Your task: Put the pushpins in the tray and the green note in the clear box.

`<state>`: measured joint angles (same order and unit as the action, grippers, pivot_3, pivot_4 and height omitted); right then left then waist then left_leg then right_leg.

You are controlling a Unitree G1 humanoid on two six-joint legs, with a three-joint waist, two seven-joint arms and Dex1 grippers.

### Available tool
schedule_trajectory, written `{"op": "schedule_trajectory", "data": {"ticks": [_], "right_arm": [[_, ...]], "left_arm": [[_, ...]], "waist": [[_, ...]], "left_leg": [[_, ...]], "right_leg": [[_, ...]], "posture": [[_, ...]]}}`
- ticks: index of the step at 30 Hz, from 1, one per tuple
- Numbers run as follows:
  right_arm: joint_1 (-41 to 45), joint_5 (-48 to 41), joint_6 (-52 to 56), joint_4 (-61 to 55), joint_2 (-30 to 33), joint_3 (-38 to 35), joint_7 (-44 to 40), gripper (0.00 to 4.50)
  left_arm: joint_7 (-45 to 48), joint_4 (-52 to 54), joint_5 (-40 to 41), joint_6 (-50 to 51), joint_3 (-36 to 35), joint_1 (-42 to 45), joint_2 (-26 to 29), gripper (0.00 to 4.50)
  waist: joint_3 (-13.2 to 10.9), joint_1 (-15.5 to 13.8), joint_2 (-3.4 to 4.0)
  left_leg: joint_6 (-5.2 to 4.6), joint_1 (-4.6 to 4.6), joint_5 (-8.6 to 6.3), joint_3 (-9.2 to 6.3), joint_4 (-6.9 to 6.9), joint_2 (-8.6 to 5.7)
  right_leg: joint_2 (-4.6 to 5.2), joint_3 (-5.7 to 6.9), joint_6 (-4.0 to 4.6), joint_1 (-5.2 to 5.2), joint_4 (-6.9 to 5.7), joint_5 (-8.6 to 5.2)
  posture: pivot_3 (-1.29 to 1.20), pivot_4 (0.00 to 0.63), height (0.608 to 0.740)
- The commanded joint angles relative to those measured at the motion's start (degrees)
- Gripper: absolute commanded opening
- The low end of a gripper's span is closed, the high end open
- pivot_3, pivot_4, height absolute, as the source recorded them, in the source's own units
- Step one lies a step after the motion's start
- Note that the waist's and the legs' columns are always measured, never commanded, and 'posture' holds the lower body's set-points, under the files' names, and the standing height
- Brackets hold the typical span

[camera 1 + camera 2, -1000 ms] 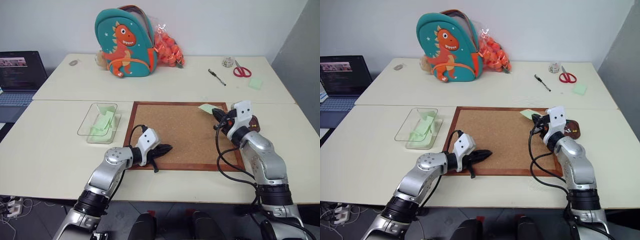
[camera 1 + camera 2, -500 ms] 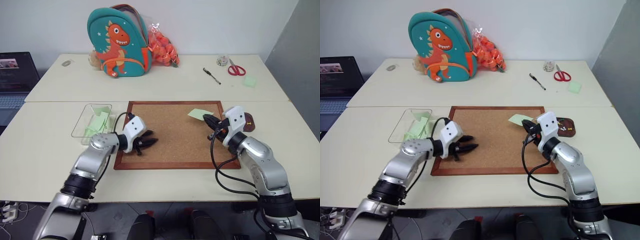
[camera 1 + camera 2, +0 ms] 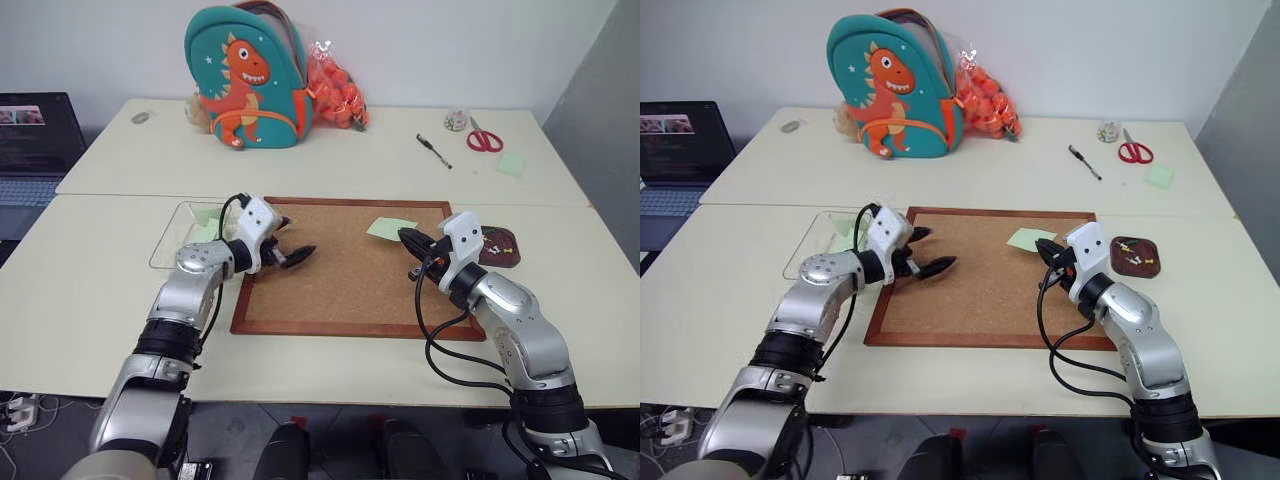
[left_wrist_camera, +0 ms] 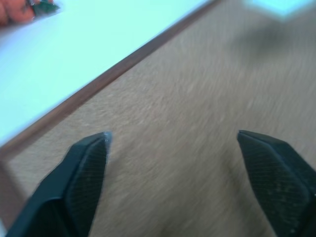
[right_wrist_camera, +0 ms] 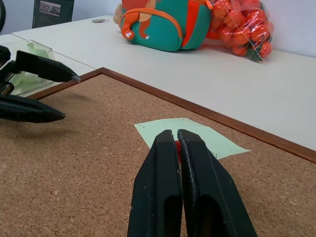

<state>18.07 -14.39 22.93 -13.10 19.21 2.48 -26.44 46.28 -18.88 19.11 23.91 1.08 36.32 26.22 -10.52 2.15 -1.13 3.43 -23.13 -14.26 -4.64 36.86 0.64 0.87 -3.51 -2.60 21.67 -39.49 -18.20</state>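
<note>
In the left eye view, the green note (image 3: 391,227) is seen held up off the cork board (image 3: 350,300), near its far edge; the tray (image 3: 499,247) with pushpins (image 3: 497,243) lies just beside the board. In the left wrist view, the left gripper (image 4: 173,163) is spread wide over the board. In the right wrist view, the right gripper (image 5: 177,143) is clenched, a red speck between its tips.

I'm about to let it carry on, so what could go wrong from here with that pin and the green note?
1. The right hand is shut on the red pin that holds up the note; pulling the note off may tear it.
2. The left hand hangs open, well short of the note, so only the pin holds it up.
3. The tiny pin could slip out on the way to the tray.
</note>
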Motion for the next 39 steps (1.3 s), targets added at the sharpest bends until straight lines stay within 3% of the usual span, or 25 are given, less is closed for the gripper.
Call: {"op": "schedule_trajectory", "data": {"ticks": [1,6,10,18,28,39], "right_arm": [[0.19,-0.56,-0.33,-2.78,0.32,-0.42,-0.69,0.0],[0.36,-1.44,0.26,-3.54,0.55,-0.5,-1.46,0.0],[0.33,-2.47,1.04,-4.55,0.49,-0.68,-2.03,0.0],[-0.44,-5.96,4.81,-9.15,0.64,-0.85,-2.99,0.0],[-0.23,-7.28,7.05,-11.17,0.87,-0.9,-2.72,0.0],[0.16,-7.38,7.2,-11.36,1.02,-0.8,-2.73,0.0]], "left_arm": [[-2.05,10.76,13.62,20.85,-5.8,0.28,-1.91,4.49],[-6.74,17.91,25.53,38.56,-10.64,0.6,-4.85,4.49],[-11.98,19.08,28.73,44.35,-13.09,1.3,-7.63,4.49],[-25.0,11.4,27.73,45.24,-17.69,4.93,-16.21,4.49],[-30.66,6.19,30.45,45.96,-22.12,7.95,-22.55,4.49],[-33.51,4.99,31.35,46.99,-23.32,8.58,-24.69,2.59]], "waist": [[0.0,0.12,0.0],[0.0,0.24,0.0],[0.0,0.24,-0.01],[0.0,-0.27,-0.01],[0.0,-0.28,-0.02],[0.0,-0.3,-0.02]], "left_leg": [[0.0,0.0,0.0,0.0,0.0,0.01],[0.01,0.08,0.01,-0.01,0.02,0.01],[0.02,0.11,0.01,0.0,0.04,0.01],[0.04,0.12,0.02,0.02,0.06,-0.05],[0.19,0.11,0.1,0.07,0.05,-0.09],[0.26,0.12,0.14,0.07,0.05,-0.12]], "right_leg": [[0.01,0.0,0.0,0.01,-0.01,0.0],[0.0,-0.04,0.0,-0.01,-0.08,0.0],[0.0,-0.07,0.0,-0.03,-0.1,0.0],[0.04,-0.07,0.0,-0.05,-0.08,0.0],[0.08,-0.07,-0.01,-0.08,-0.02,0.0],[0.1,-0.06,-0.01,-0.1,-0.02,0.0]], "posture": [[0.0,0.15,0.74],[0.0,0.15,0.74],[0.0,0.15,0.74],[0.0,0.15,0.74],[0.0,0.15,0.74],[0.0,0.15,0.74]]}}
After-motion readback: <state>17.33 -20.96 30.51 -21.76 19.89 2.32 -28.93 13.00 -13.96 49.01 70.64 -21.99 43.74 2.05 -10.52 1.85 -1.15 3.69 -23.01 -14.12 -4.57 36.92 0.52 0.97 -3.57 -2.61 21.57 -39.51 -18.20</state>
